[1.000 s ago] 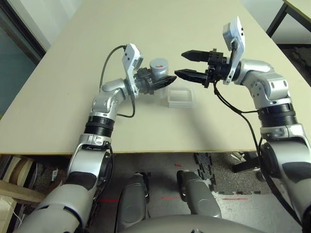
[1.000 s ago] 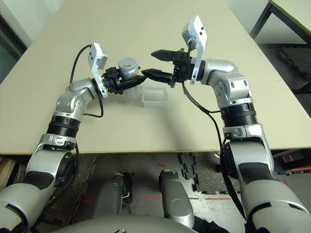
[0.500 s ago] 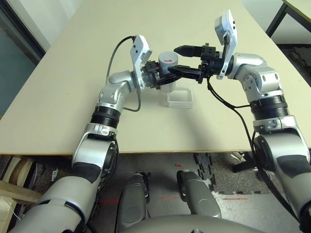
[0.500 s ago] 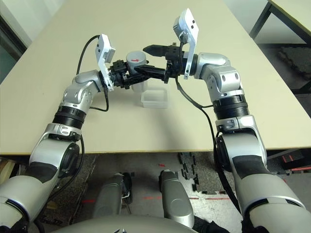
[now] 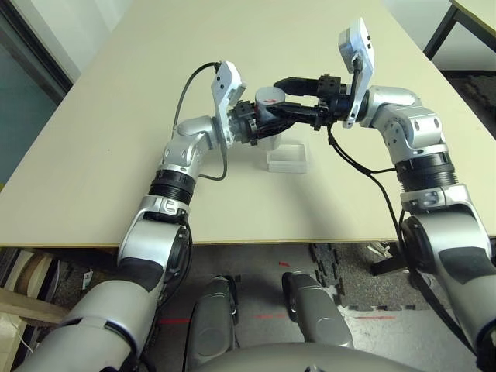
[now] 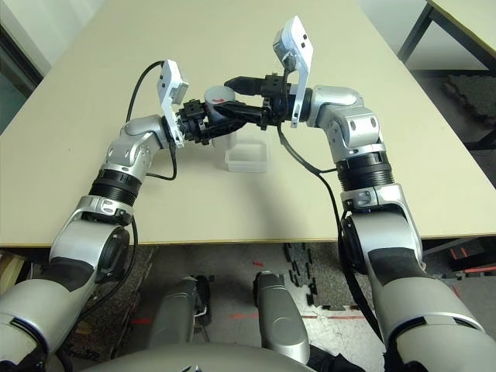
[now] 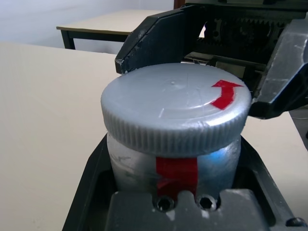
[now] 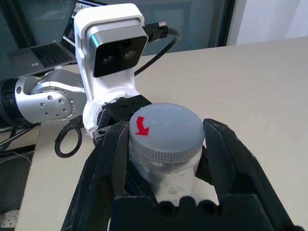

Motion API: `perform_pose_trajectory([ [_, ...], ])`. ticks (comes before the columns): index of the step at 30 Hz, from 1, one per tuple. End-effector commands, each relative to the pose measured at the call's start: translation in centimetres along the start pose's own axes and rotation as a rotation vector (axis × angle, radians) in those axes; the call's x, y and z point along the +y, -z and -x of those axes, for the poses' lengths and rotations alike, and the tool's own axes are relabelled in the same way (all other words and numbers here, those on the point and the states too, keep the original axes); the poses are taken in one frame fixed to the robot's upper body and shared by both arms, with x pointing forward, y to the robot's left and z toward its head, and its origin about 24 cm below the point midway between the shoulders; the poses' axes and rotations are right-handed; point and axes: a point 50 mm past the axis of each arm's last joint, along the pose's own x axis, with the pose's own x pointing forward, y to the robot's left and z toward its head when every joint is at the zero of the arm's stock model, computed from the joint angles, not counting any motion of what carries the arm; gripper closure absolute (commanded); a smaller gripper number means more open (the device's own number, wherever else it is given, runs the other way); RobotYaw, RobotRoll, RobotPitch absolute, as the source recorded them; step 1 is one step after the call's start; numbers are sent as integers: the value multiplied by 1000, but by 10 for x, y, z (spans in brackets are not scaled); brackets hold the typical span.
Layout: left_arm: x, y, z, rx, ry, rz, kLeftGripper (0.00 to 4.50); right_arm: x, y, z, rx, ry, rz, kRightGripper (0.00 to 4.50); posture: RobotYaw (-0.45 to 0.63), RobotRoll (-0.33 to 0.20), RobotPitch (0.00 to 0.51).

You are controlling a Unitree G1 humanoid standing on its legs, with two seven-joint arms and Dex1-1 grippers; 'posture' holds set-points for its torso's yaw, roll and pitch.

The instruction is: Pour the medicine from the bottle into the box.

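In the head views the near edge of the table (image 5: 256,232) runs across the middle of the frame, its pale top bare in front. Just above frame centre lies the box (image 5: 287,159), a shallow clear tray flat on the table; nothing can be made out inside it.

Directly above and a little left of the box, the two arms meet. The left gripper (image 5: 260,124) reaches in from the left and is clamped on the body of the bottle (image 5: 267,116), which is held upright with its base well above the table, beside the box's upper left corner. The left wrist view shows the silver body with a red strip sitting snug between the black fingers (image 7: 91,192).

The right gripper (image 5: 291,105) comes in from the right at the height of the lid (image 5: 269,95). In the right wrist view its fingers (image 8: 103,163) sit on either side of the ribbed grey lid (image 8: 166,130), closed against its rim. The lid, marked with a red arrow, is on the bottle, so the medicine inside cannot be seen.

Beyond the grippers the tabletop stretches bare to the upper edge of the frame, with a dark table leg (image 5: 442,27) at upper right.
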Motion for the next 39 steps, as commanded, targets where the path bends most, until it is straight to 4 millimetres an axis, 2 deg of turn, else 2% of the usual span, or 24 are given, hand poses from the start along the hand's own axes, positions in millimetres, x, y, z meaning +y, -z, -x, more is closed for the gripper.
perform_pose_trajectory([
  [1,0,-6,-5,4,16,-26,1872,1,-2,-3,3,-20,7,1913,-293,0,130],
  [10,-1,-8,-7,0,29,-27,1872,1,-1,-4,8,-63,11,1913,-295,0,132],
  [18,-4,-10,-8,-13,71,-2,1872,4,-4,-6,-38,-246,-8,1913,-296,0,137],
  [27,-5,-13,-7,-25,78,9,1872,-6,0,-10,-57,-278,-20,1913,-282,0,144],
  [29,-5,-13,-7,-26,79,10,1872,-11,2,-8,-53,-248,-34,1174,-277,0,144],
  [31,-5,-13,-6,-26,79,10,1872,-14,4,-6,-47,-229,-42,680,-276,0,144],
  [33,-6,-13,-6,-26,79,11,1872,-16,6,-4,-42,-219,-47,0,-275,0,144],
  [39,-6,-12,-5,-22,78,12,1872,-20,8,2,-35,-188,-56,0,-277,0,143],
])
